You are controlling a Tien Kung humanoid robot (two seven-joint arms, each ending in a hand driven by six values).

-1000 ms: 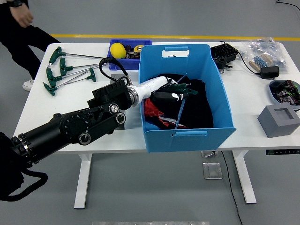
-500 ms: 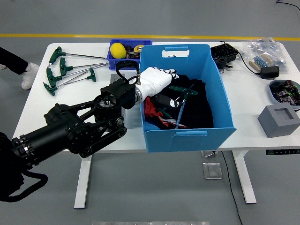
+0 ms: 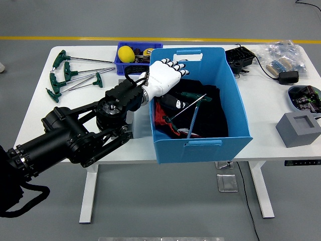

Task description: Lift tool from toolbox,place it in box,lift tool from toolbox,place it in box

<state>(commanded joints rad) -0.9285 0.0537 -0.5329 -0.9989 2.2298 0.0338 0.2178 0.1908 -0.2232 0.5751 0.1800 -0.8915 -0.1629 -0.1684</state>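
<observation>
- Since 0.5 s ago the left hand (image 3: 164, 75) has risen slightly over the blue box (image 3: 235, 90) and shifted a little toward that box's far-left corner; 1 s ago it was just above the contents.
- Now the left hand hovers over the box's left rim, fingers spread and relaxed, holding nothing.
- Below and just right of the hand, a green-handled T-wrench (image 3: 193, 98) lies inside the box on dark cloth, its shaft slanting down toward the near wall.
- That looks like a completed drop: 1 tool appears delivered, and the hand is free for the next pick.
- Well to the left of the hand, more green T-handle wrenches (image 3: 65, 75) lie spread on the white surface (image 3: 75, 125).
- Just behind the hand sits a small blue toolbox tray (image 3: 131, 65) with a yellow item (image 3: 126, 53) in it; the next lift probably starts from that side.
- No right hand shows anywhere.
</observation>
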